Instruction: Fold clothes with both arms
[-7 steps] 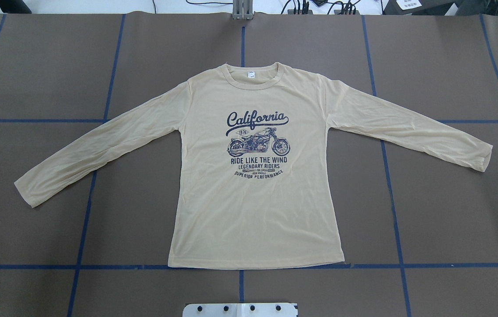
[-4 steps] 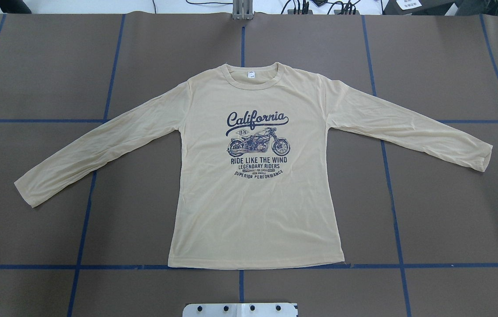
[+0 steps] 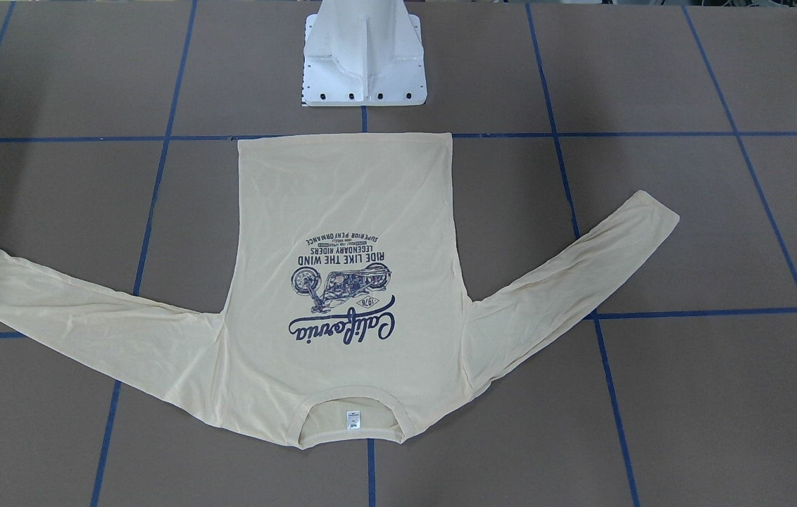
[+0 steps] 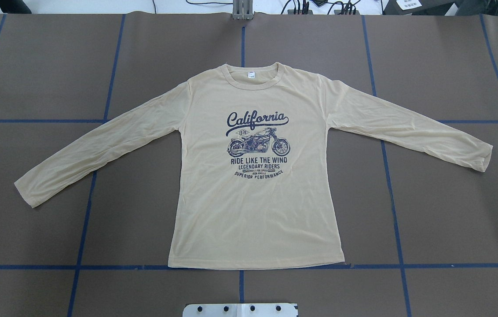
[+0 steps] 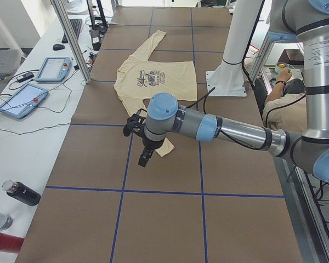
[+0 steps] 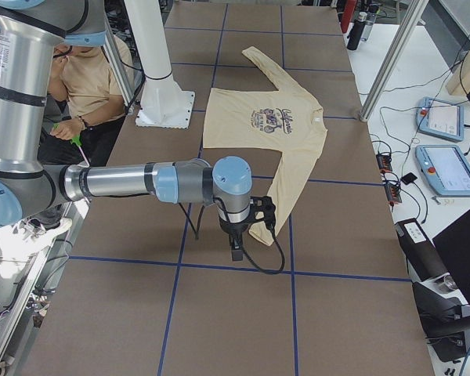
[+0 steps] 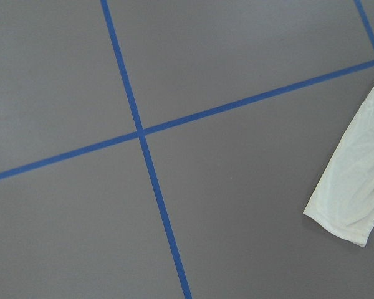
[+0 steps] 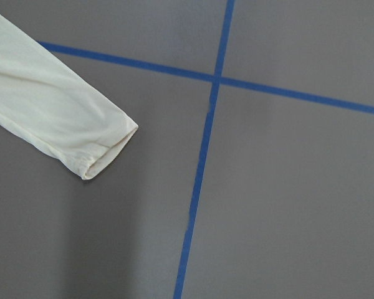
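Note:
The pale cream long-sleeved T-shirt [image 4: 253,211] lies flat on the brown table, print side up, collar far from the robot, both sleeves spread outward. It also shows in the front view [image 3: 342,183]. My left gripper [image 5: 144,159] hangs above the table near the shirt's left cuff [image 4: 33,189], which shows in the left wrist view [image 7: 355,199]. My right gripper [image 6: 236,249] hangs near the right cuff [image 4: 477,154], which shows in the right wrist view [image 8: 56,112]. Both grippers show only in the side views, so I cannot tell whether they are open or shut.
The white pedestal base [image 3: 363,63] stands just behind the shirt's hem. Blue tape lines [image 4: 392,198] grid the table. Control tablets [image 5: 54,68] and bottles [image 5: 22,193] lie on a side bench. A person [image 6: 86,78] sits behind the robot.

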You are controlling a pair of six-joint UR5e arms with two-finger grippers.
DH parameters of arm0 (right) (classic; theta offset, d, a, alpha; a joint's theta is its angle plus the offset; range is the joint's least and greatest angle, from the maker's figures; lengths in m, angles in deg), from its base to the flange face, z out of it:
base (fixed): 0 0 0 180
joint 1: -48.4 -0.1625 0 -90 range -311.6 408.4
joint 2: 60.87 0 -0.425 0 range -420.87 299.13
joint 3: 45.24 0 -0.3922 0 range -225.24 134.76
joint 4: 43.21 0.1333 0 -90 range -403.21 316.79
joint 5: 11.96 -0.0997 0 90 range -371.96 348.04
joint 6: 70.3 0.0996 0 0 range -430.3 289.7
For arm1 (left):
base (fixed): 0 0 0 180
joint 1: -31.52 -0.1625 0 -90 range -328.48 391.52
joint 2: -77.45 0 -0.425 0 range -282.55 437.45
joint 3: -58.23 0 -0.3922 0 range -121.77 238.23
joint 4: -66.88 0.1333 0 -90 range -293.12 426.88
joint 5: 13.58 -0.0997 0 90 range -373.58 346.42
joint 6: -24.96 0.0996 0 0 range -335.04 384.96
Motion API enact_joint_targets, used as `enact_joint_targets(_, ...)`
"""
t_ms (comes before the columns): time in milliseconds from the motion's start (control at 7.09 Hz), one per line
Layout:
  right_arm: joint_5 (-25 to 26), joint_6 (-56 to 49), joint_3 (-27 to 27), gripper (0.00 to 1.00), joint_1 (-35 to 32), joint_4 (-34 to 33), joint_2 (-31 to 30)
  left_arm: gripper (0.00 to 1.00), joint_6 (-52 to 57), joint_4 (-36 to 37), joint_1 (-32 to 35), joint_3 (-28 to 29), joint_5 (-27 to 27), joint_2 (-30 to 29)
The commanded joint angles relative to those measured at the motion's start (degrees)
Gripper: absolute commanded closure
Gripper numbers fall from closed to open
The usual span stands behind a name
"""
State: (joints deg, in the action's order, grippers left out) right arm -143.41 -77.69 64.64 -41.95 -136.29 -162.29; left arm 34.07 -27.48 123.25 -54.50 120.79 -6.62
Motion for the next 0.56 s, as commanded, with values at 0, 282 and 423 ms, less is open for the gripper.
enact_joint_targets(0, 0.31, 0.09, -2.9, 0.0, 0.0, 4.99, 4.98, 0.0, 0.12, -2.21, -0.06, 0.93, -3.05, -5.91)
enact_joint_targets(282, -0.29, 2.54, -5.29, 0.0, 0.0, 8.17, 6.57, 0.0, 0.03, -14.57, -0.15, 8.36, -1.66, -10.21)
enact_joint_targets(423, -0.3, 2.55, -5.73, 0.0, -0.09, 12.44, 5.62, 0.0, 0.03, -16.97, -0.15, 11.36, 0.52, -11.28)
